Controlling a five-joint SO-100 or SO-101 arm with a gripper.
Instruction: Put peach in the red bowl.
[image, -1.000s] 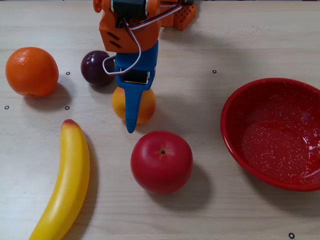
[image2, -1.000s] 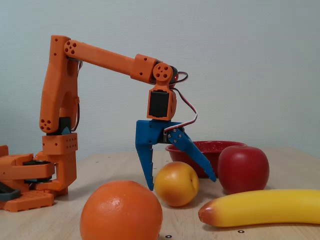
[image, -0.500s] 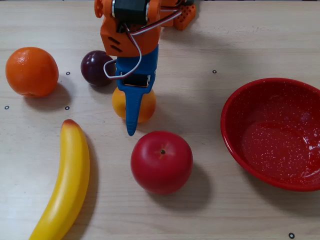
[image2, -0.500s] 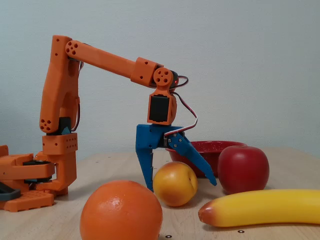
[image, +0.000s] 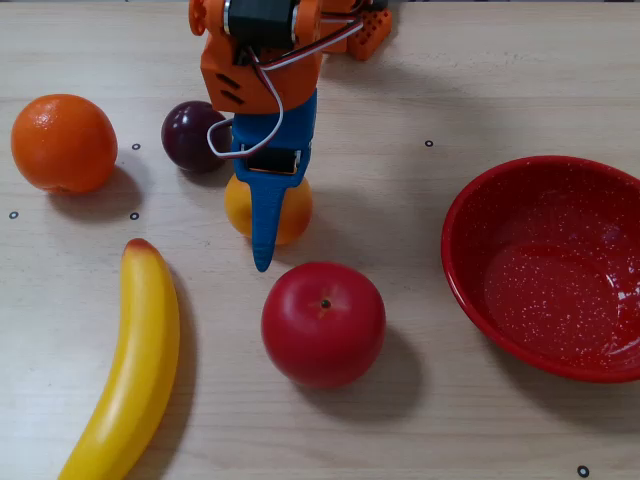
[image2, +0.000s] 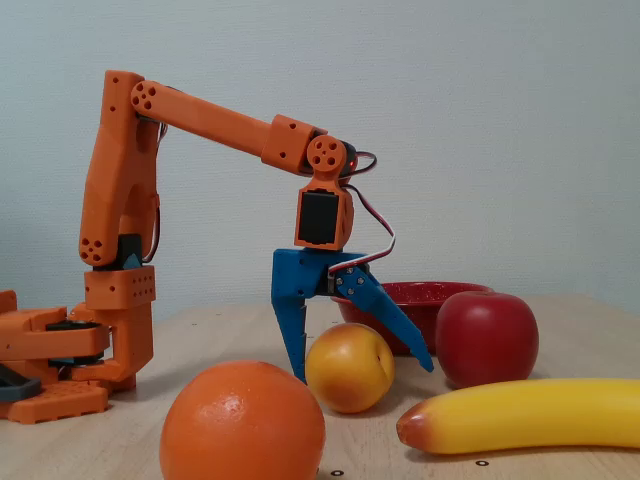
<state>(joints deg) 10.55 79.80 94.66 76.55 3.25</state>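
Your desk (image: 420, 80) is still laid out as at the start of the job, so honestly most of the task is ahead of you. The red bowl (image: 470, 240) sits empty by the right edge in the view from above, nothing in it but its white speckles. The banana (image: 125, 370) lies toward the bottom left corner and the red apple (image: 323, 322) sits mid-desk toward the near edge, both out of the way as far as I can tell. The orange (image: 63, 142) is parked by the left edge.

Now the bit that matters: the peach (image2: 349, 366) is still resting on the desk, around the middle, well apart from the bowl. Your hand (image2: 365, 375) is spread wide and straddles it, one blue finger down on each side in the side view. I can't tell if either finger is actually touching the fruit yet. The small dark plum (image: 193, 135) sits just behind it, toward the arm's base.

So reaching looks about done. You've still got the pinch, the lift, the carry across to the right edge, and the drop.
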